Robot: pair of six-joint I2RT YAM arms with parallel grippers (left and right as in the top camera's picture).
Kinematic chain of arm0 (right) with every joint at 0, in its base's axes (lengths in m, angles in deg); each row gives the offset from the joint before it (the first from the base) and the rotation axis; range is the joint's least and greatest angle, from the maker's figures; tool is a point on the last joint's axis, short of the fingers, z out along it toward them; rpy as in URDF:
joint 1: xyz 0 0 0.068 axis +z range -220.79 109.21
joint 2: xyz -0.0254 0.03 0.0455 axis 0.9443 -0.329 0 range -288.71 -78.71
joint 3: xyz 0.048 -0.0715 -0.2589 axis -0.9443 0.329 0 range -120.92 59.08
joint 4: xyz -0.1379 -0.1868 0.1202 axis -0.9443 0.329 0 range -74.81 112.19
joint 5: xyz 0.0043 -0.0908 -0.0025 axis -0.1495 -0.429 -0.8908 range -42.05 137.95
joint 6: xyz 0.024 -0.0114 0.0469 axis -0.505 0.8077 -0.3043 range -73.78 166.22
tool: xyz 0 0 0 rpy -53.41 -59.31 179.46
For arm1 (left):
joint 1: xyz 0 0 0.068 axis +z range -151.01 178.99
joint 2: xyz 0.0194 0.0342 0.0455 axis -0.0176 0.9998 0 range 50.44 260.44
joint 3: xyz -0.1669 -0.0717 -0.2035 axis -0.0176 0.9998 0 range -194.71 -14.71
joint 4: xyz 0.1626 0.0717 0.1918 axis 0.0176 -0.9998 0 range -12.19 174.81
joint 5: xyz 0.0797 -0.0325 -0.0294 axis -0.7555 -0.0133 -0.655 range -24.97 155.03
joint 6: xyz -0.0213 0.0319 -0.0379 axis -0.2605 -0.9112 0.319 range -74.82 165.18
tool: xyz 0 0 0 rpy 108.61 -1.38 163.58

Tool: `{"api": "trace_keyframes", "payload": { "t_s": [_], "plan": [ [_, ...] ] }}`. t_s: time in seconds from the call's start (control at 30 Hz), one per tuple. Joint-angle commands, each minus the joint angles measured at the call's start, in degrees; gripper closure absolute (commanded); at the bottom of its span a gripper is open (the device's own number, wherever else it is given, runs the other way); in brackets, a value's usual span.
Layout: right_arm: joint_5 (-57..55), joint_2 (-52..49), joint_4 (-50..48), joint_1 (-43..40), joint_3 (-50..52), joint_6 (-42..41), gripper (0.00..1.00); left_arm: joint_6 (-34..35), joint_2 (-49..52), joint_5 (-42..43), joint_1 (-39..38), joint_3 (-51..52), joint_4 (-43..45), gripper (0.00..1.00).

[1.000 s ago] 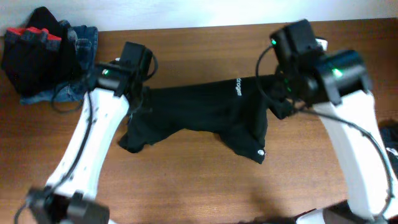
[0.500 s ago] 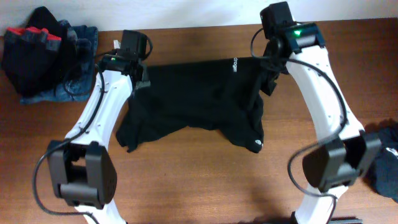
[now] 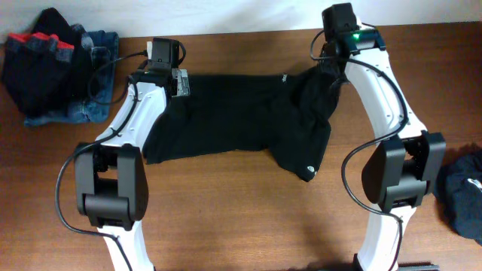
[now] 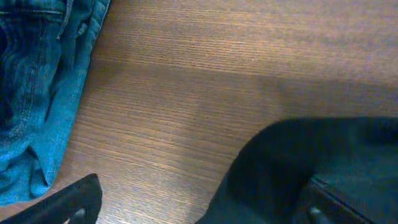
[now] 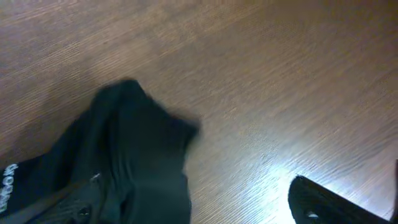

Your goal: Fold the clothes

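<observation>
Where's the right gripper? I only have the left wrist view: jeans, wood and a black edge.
Observer: The right gripper is at the top's far right corner, with its jaws open.
Operator: Is the top lying flat?
Observer: It is spread wide, but its right part looks rumpled.
Operator: Any other clothes out there?
Observer: Another dark garment lies off to the right, apart from the top.
</observation>
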Motion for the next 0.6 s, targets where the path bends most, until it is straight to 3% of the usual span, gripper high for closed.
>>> {"api": "trace_keyframes", "payload": {
  "t_s": [0.0,0.4,0.57],
  "plan": [
    [-2.01,-0.31,-0.76,-0.98,-0.31,5.33,0.01,-3.06,0.42,-1.03,0.44,-0.48,0.13,0.01],
    [5.66,8.2,10.51,-1.27,-4.81,7.28,0.01,-3.19,-13.79,-2.25,-0.79,-2.1,-7.08,0.01],
    [20.72,11.19,19.82,-1.25,-4.81,13.31,0.01,-3.13,-18.69,8.74,-0.81,-2.1,-18.49,0.02]
  ]
}}
